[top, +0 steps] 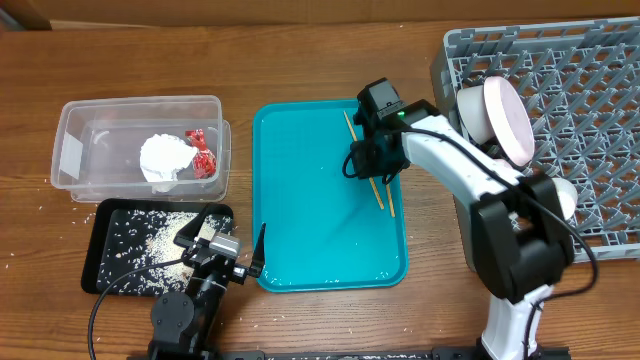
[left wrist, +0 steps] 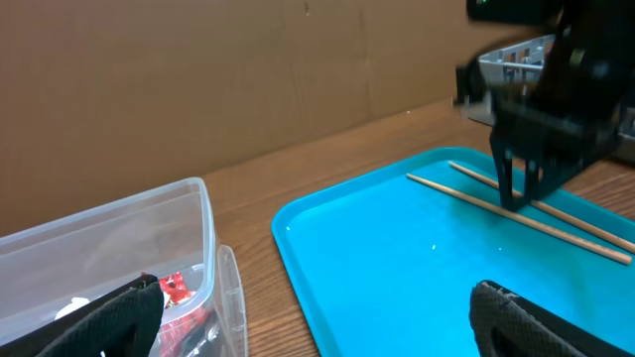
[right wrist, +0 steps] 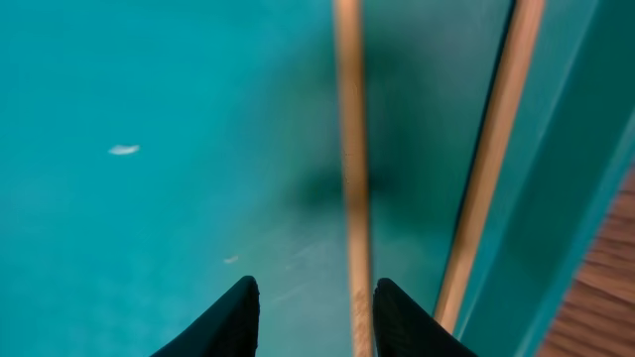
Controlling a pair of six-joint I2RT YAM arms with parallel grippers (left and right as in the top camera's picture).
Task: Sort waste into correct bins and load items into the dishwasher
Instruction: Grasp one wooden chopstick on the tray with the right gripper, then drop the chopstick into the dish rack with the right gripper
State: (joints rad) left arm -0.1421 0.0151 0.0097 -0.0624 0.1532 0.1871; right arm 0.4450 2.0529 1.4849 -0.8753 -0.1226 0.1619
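Observation:
Two wooden chopsticks lie along the right side of the teal tray. My right gripper is open and down over them. In the right wrist view one chopstick runs between the fingers, close to the right finger, and the other chopstick lies outside by the tray wall. My left gripper is open and empty by the tray's front left corner. The clear tub holds the white tissue wad and the red wrapper. The black tray holds rice grains.
The grey dish rack stands at the right with a white plate upright in it and a white dish partly hidden behind my right arm. A few rice grains lie on the table near the black tray.

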